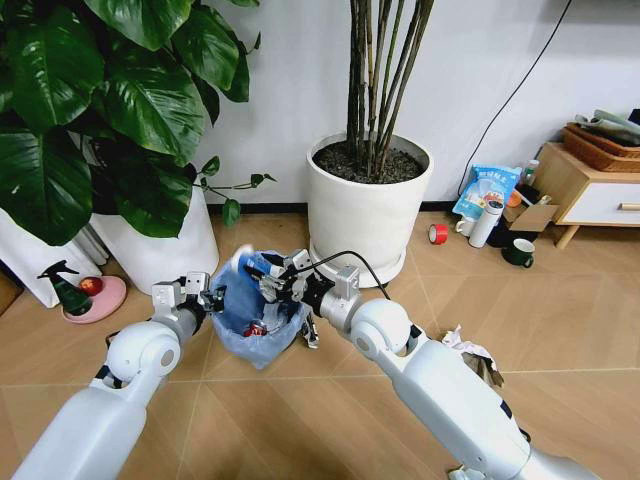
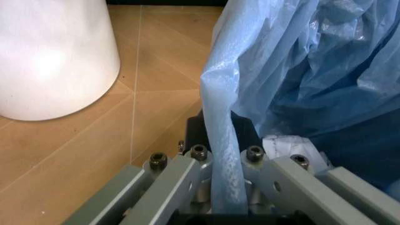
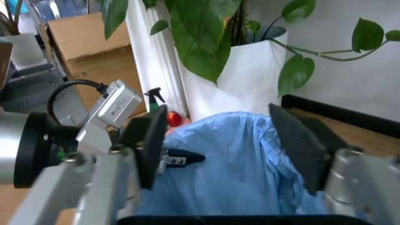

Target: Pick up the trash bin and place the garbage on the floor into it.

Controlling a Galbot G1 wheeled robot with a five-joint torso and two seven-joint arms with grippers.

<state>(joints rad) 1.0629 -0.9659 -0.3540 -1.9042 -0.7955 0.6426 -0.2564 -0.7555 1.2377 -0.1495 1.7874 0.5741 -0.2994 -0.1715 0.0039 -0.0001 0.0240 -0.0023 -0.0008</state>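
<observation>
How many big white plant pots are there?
2. One white pot stands by the wall behind the trash bin; another white pot sits left of it under big leaves. More may be hidden.

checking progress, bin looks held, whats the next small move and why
Probably draw the right pincer back from over the trash bin: it is open with nothing in it, the left pincer grips the bag rim, and crumpled paper lies on the floor.

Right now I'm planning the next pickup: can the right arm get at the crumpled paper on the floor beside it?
Probably yes: the right gripper is open above the trash bin, and the crumpled paper lies uncovered on open floor beside that arm.
</observation>
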